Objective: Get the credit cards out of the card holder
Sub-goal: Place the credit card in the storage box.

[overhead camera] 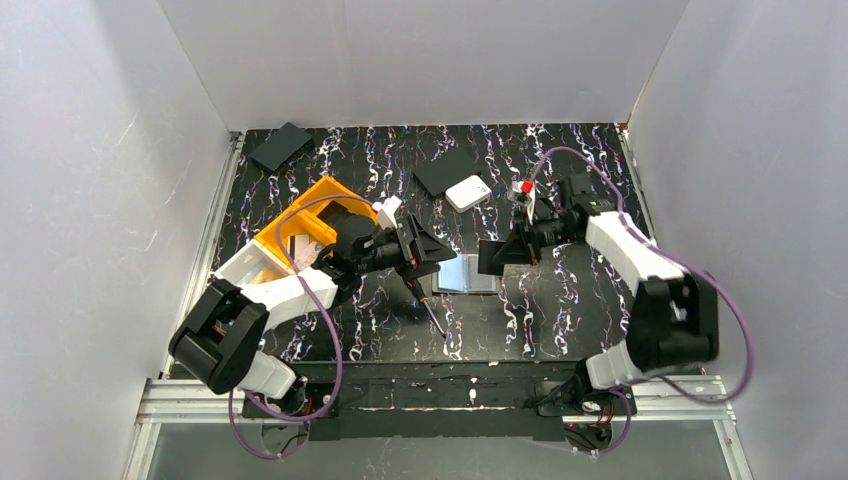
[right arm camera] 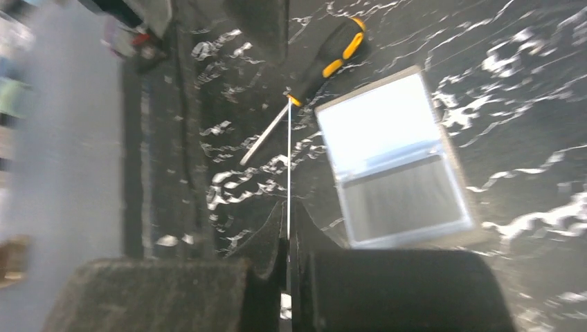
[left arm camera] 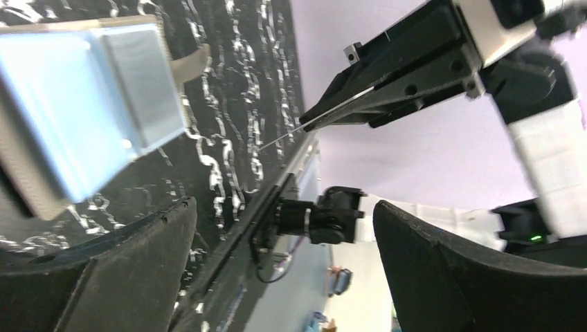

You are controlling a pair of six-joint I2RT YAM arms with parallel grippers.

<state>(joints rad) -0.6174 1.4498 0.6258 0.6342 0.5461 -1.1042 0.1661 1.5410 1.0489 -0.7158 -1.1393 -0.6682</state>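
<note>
Black marbled table (overhead camera: 560,310) carries the open card holder (overhead camera: 468,273), lying flat between the arms. The left gripper (overhead camera: 440,255) gapes just beside it, while the right gripper (overhead camera: 488,258) pinches what looks like one credit card (right arm camera: 288,173), seen edge-on. Next, probably: pass it to the left gripper and draw out the rest.

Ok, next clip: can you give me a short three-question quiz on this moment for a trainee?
1. True or false: the card holder lies open on the table.
2. The right gripper is shut on: A a thin card; B the card holder; C nothing.
3. Fill in: the black-and-orange tool lying near the card holder is a ____.
Key: 1 true; 2 A; 3 screwdriver.
</note>
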